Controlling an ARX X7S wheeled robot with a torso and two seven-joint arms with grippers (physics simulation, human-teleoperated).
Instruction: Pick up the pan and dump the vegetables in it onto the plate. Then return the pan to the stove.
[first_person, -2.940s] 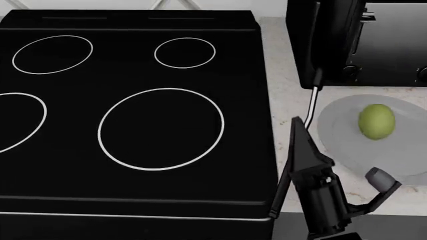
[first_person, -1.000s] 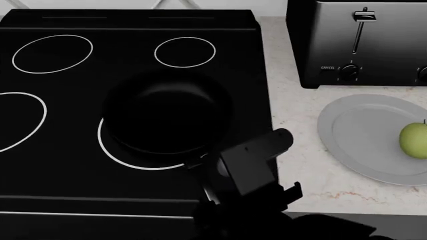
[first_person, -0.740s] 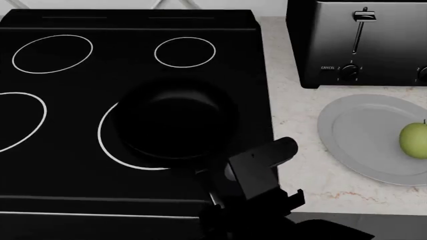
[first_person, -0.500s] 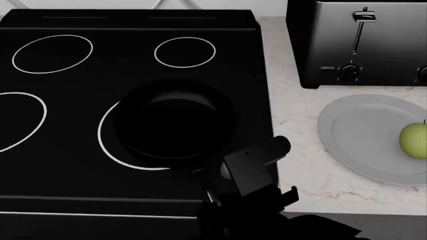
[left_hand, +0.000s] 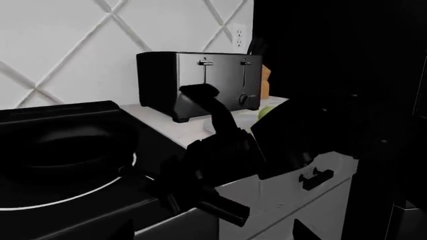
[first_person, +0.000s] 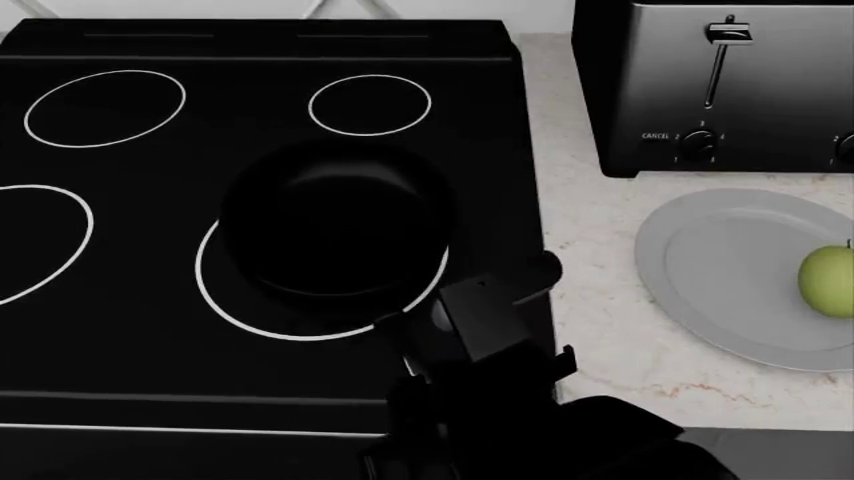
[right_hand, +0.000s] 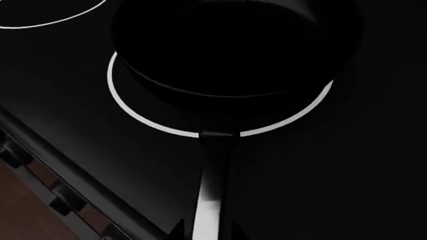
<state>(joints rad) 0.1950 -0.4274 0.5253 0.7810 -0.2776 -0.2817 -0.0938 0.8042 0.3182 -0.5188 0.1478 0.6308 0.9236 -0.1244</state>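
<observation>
The black pan (first_person: 334, 225) is upright over the front right burner ring of the stove (first_person: 134, 330); I cannot tell if it touches the glass. My right gripper (first_person: 434, 320) is shut on the pan's handle near the stove's front edge. In the right wrist view the metal neck (right_hand: 213, 190) runs from the pan (right_hand: 233, 45) down between my jaws (right_hand: 213, 232). A green apple (first_person: 827, 280) lies on the right side of the grey plate (first_person: 707, 250). The pan is empty. My left gripper (left_hand: 210, 235) hangs open in front of the cabinet, holding nothing; the head view does not show it.
A steel toaster (first_person: 721, 80) stands on the counter behind the plate, also seen as the toaster (left_hand: 200, 80) from the left wrist. Stove knobs (right_hand: 60, 200) line the front. My right arm (left_hand: 213, 160) reaches over the counter edge beside the pan (left_hand: 60, 145).
The pan has come from above the plate back over the stove, and the apple has rolled to the plate's right side. In the last half second, pan and right gripper shifted slightly back and left.
</observation>
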